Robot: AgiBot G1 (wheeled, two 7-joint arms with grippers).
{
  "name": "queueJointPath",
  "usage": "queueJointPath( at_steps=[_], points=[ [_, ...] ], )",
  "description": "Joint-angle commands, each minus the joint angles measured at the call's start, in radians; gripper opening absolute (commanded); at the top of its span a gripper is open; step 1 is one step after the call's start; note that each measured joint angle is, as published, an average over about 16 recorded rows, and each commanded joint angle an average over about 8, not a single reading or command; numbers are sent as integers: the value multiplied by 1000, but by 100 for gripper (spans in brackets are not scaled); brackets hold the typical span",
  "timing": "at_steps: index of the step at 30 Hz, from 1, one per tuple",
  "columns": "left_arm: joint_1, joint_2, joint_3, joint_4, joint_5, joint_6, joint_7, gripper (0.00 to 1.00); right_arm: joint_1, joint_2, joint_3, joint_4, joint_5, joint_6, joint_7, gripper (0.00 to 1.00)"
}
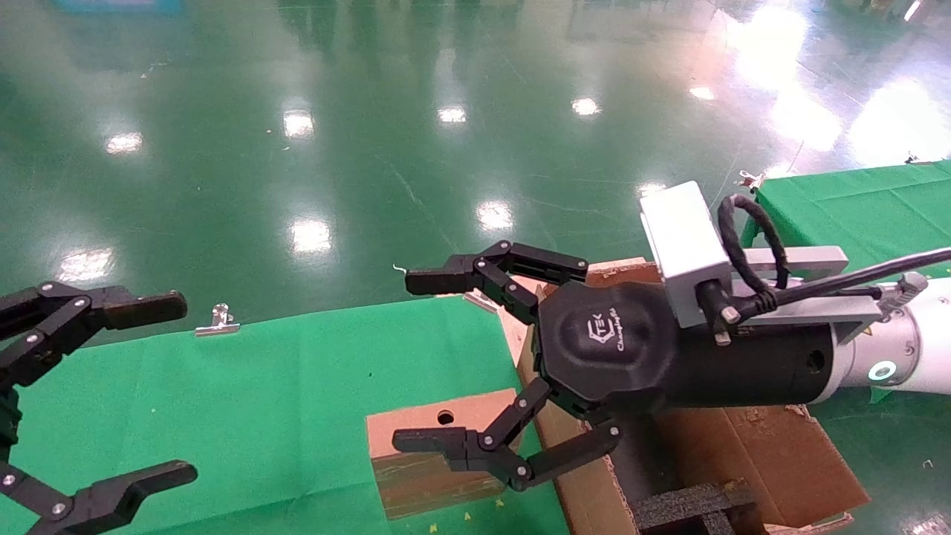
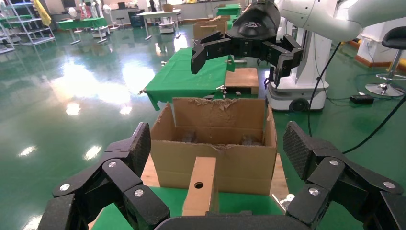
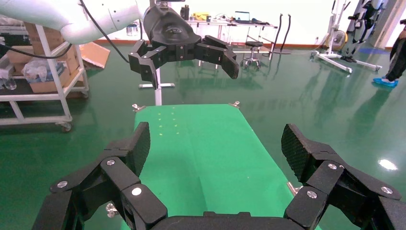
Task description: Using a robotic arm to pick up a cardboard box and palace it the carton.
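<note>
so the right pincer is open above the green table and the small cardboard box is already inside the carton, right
Not quite. The right pincer is open above the green table, but the small cardboard box is not inside the carton; it stands on the table just beside it, as the head view shows. The left pincer hangs open at the table's other end.

Bench (image 1: pixel 260 386) draped in green cloth, filling the lower left and centre of the head view. Standing on a narrow side near its right end, cardboard box (image 1: pixel 431 453) with round hole. Carton (image 1: pixel 750 453) at lower right, hard against that end. Beyond, glossy green floor (image 1: pixel 371 111).
</note>
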Motion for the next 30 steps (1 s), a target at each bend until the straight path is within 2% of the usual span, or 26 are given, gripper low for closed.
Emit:
queueJointPath(
  at_steps=[1, 10, 15, 21, 30],
  points=[
    [0, 0, 0, 0, 0, 0, 0, 0, 0, 0, 0, 0, 0, 0, 0, 100],
    [0, 0, 0, 0, 0, 0, 0, 0, 4, -1, -2, 2, -6, -2, -1, 100],
    [0, 0, 0, 1, 0, 0, 0, 0, 33, -9, -20, 4, -54, -2, -11, 100],
    [-1, 0, 1, 1, 0, 0, 1, 0, 99, -40, -73, -4, -191, 5, -31, 100],
    [-1, 0, 2, 1, -1, 0, 1, 0, 211, -129, -195, -30, -466, 18, -57, 100]
  ],
)
